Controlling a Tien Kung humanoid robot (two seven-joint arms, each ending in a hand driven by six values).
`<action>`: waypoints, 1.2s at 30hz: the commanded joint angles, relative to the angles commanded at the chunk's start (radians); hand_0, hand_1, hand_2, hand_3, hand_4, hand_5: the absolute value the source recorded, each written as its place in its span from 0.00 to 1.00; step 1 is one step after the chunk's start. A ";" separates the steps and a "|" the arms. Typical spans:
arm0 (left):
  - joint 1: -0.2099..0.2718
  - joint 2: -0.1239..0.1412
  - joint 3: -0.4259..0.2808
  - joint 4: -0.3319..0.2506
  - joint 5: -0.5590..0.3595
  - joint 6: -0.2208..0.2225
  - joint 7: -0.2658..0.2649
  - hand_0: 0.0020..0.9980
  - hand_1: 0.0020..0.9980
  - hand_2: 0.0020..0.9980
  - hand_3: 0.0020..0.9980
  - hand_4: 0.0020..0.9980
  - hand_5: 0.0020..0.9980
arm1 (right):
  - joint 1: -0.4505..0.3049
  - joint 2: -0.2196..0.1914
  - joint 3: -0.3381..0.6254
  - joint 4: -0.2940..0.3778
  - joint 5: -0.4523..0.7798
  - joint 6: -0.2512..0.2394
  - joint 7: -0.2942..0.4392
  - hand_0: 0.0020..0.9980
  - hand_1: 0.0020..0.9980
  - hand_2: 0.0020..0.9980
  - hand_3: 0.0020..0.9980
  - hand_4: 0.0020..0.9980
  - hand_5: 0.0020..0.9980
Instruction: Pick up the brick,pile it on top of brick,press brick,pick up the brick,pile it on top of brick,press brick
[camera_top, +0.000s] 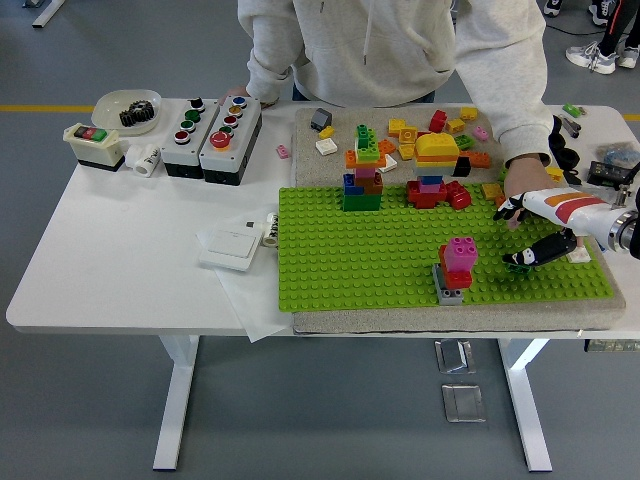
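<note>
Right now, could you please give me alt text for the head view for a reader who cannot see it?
The robot's right hand hovers over a green baseplate, right of a small brick stack with a pink brick on top. A person's hand reaches among loose bricks behind it.

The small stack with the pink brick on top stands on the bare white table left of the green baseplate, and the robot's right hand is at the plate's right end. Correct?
Not quite. The head view shows the pink-topped stack standing on the green baseplate itself, toward its right half, not on the table. The right hand is indeed at the plate's right end.
</note>
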 joint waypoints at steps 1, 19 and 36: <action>0.000 0.000 0.000 0.000 -0.001 0.000 0.000 0.79 0.71 0.60 0.53 0.52 0.51 | -0.001 -0.001 0.002 -0.001 0.000 0.000 0.000 0.72 0.69 0.74 0.74 0.90 0.39; -0.003 0.000 0.011 0.000 -0.015 0.000 0.000 0.79 0.71 0.60 0.53 0.52 0.51 | -0.015 -0.014 0.028 0.001 0.010 -0.022 0.014 0.71 0.68 0.74 0.73 0.91 0.40; -0.009 0.000 0.012 0.000 -0.018 0.000 0.002 0.79 0.71 0.60 0.53 0.52 0.51 | -0.017 -0.023 0.025 0.007 0.008 -0.034 0.024 0.70 0.68 0.74 0.72 0.91 0.41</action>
